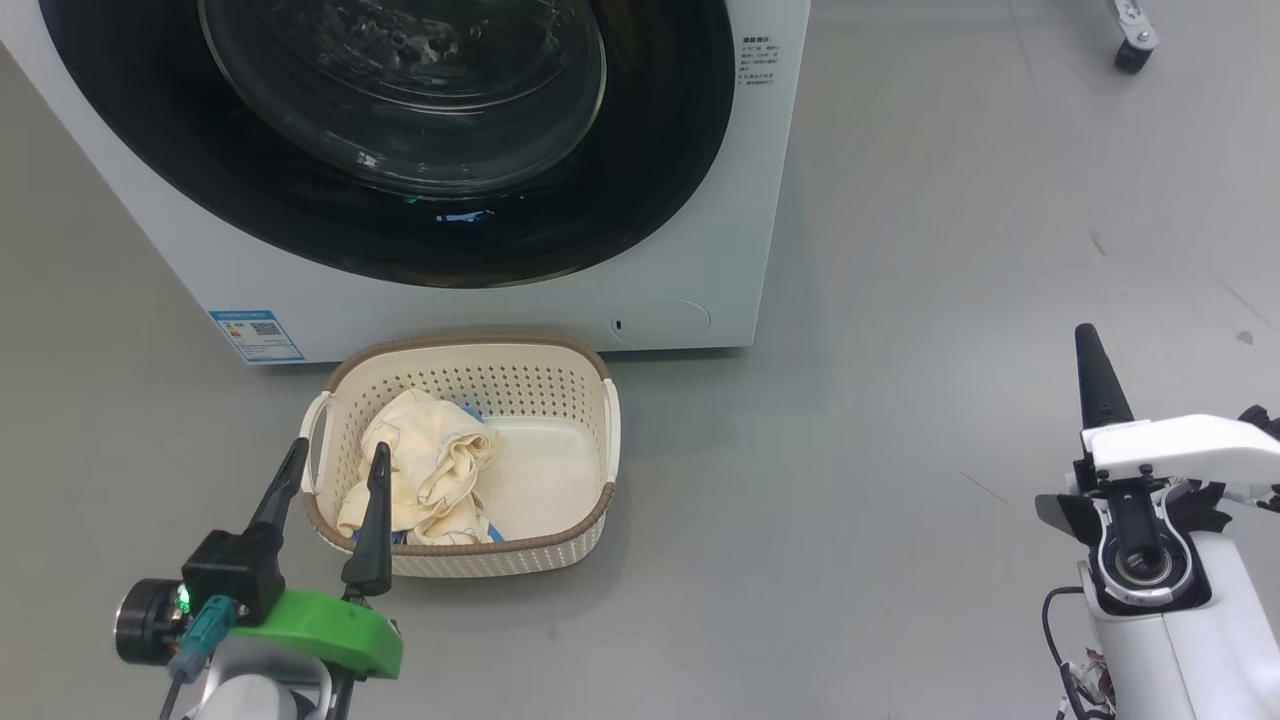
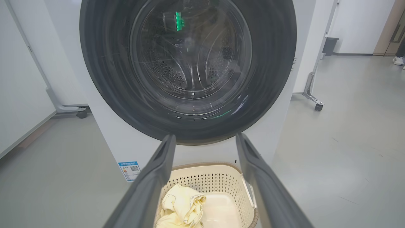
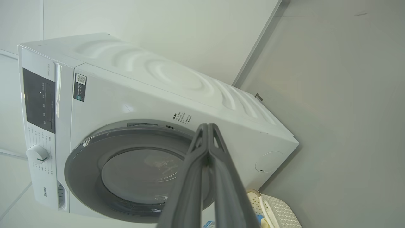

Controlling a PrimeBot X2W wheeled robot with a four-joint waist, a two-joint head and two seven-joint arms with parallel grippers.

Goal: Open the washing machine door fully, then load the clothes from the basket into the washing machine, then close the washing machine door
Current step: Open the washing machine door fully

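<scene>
The washing machine (image 1: 500, 305) fills the top of the head view. Its black-rimmed door (image 1: 650, 200) sits slightly ajar on the white front, also in the left wrist view (image 2: 272, 79) and the right wrist view (image 3: 88, 171). On the floor before it stands the cream basket (image 1: 560, 385) with the cream-yellow clothes (image 1: 425, 475) bunched in its left half. My left gripper (image 1: 338, 450) is open and empty over the basket's near left corner, pointing at the door (image 2: 204, 137) with the clothes (image 2: 182, 202) below. My right gripper (image 1: 1090, 350) is shut and empty, far right of the basket (image 3: 207, 125).
Grey floor lies all around the machine and to the right of the basket. Wheeled stand legs (image 2: 313, 98) (image 2: 79, 112) flank the machine, and a caster (image 1: 1135, 45) shows at the far right. A dark bin (image 2: 330, 46) and a person's shoe (image 2: 398, 60) are far back.
</scene>
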